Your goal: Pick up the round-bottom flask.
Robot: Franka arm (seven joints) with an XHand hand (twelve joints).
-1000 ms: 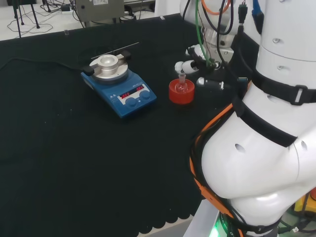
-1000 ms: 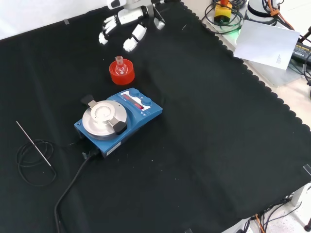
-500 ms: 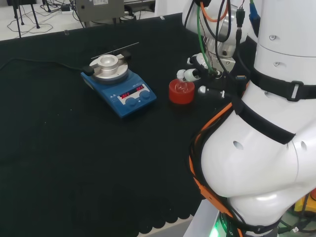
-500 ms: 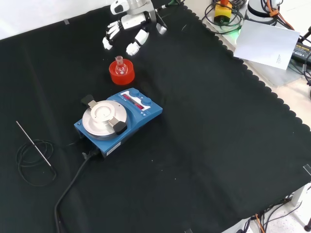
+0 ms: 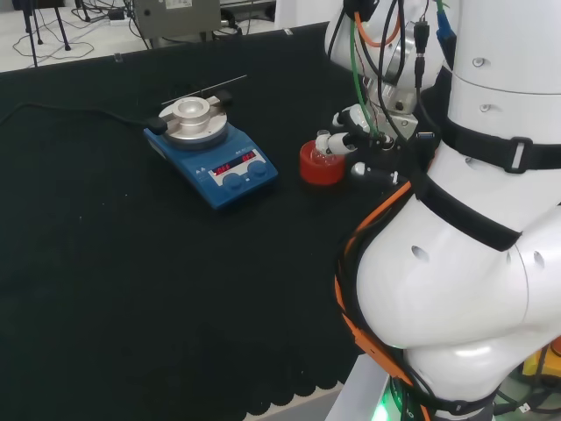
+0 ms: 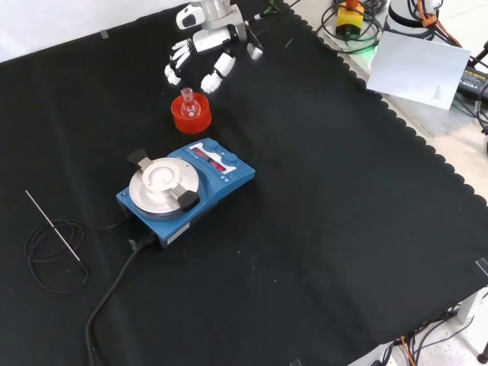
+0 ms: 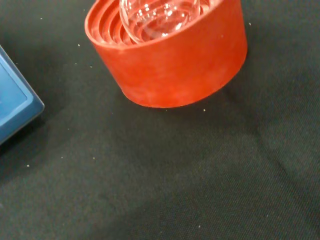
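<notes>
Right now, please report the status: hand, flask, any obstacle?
Hand open, above and just behind flask, not touching. Round-bottom flask upright in red ribbed stand. Blue stirrer plate nearby, not blocking.

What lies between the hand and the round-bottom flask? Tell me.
Nothing but bare black cloth. In the front view the hand hovers open just beyond the round-bottom flask, which sits in its red ribbed stand.

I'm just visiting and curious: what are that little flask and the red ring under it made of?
The flask looks like clear glass: see-through, with bright glints. The red ring looks like matte plastic or rubber, ribbed inside in steps, with a slightly dusty skin; which of the two is hard to say.
</notes>
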